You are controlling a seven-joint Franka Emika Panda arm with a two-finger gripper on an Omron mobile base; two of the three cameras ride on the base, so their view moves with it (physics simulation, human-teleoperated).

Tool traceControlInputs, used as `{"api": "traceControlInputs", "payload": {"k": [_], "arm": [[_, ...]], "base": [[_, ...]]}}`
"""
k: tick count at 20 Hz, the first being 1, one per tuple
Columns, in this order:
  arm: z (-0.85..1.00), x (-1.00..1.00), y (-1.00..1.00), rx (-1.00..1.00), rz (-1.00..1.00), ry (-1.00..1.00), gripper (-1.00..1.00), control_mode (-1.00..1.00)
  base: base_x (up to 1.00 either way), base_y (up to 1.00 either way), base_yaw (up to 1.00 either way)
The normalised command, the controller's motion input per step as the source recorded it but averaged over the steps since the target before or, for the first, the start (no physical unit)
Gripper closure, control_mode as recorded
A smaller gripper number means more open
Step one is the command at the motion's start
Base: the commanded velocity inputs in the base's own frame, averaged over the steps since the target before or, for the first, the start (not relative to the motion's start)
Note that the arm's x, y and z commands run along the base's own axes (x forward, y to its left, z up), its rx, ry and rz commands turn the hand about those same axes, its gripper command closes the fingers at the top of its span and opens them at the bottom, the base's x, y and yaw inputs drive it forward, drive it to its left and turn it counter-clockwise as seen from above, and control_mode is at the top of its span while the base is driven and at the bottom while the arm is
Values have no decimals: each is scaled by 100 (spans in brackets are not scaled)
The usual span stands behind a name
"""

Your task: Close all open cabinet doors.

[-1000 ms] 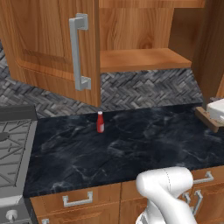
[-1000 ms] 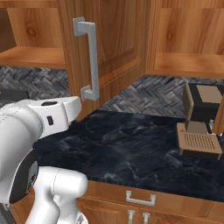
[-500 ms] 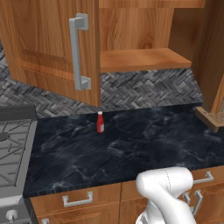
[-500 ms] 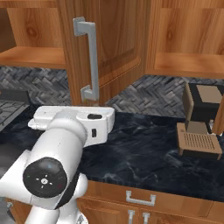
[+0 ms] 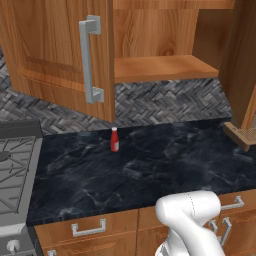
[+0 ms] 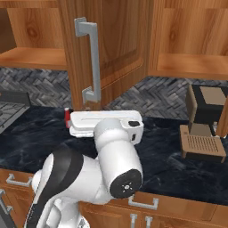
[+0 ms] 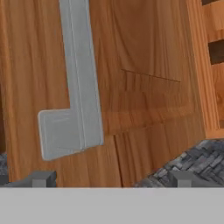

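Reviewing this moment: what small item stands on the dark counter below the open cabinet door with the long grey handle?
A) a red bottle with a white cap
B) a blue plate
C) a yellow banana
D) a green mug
A: in the left base view a small red bottle with a white cap stands upright on the dark counter, just below the swung-out cabinet door.

- Dark marbled countertop runs along a grey herringbone backsplash.
- A gas stove sits at the counter's left end.
- Wooden drawer fronts with horizontal grey handles line the counter's front.
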Motion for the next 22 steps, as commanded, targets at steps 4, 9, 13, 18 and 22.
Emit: {"api": "traceControlInputs", "payload": {"k": [4, 9, 13, 18, 22], "arm": [[-27, 39, -28, 7, 26, -12, -100, -100], [-12, 52, -4, 3, 16, -4, -100, -100], [0, 53, 3, 0, 1, 0, -100, -100], [-2, 40, 11, 0, 0, 0, -100, -100], [-8, 31, 33, 0, -1, 0, -100, -100]], "base": [[0, 0, 0], [0, 0, 0], [0, 0, 0], [0, 0, 0], [0, 0, 0]]}}
